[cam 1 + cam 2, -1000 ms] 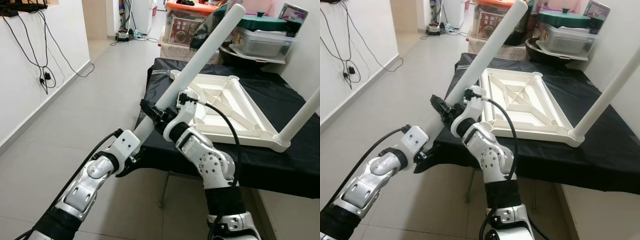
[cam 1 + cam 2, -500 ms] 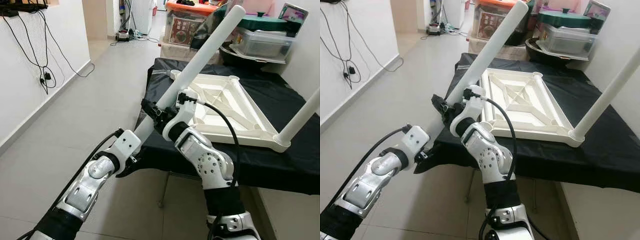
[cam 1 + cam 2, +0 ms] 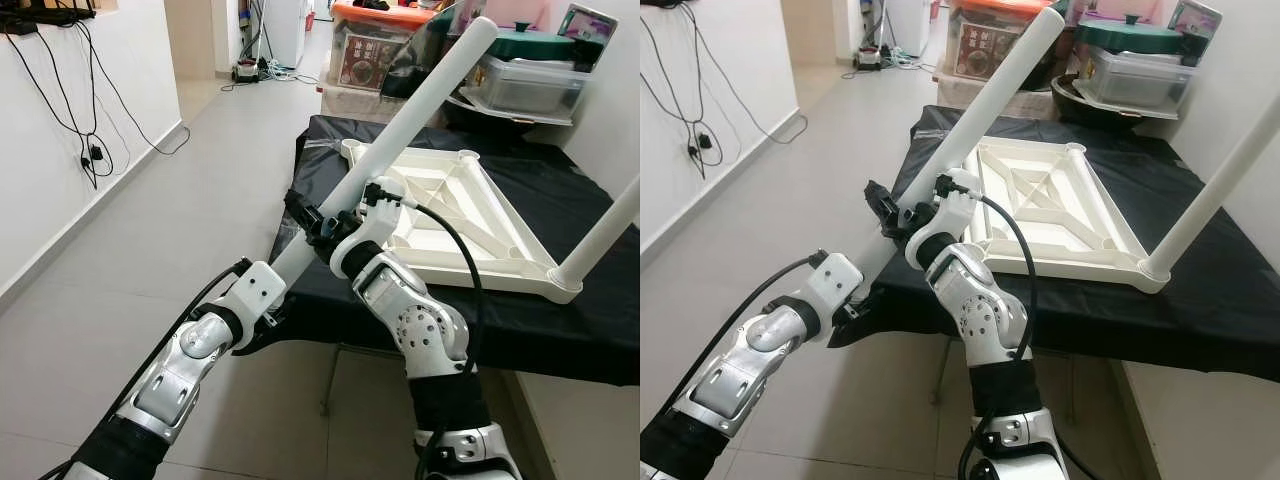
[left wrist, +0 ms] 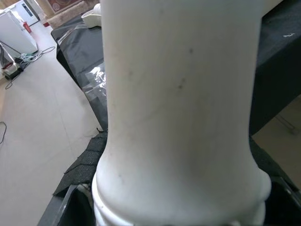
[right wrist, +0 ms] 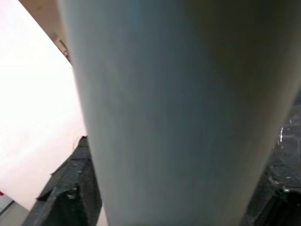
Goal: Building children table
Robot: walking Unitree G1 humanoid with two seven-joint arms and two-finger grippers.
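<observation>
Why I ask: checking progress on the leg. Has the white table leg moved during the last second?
Yes. The white table leg has shifted toward the upturned tabletop, its upper end now nearer the grey bin.

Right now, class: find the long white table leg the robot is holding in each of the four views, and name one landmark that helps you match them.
Left eye view: table leg slants from lower centre to the top right.
Right eye view: same slant, ending near the top edge.
Left wrist view: the leg runs up the middle, very close.
Right wrist view: the leg again, close and shaded.
Shared landmark: the black cloth on the table.
</observation>
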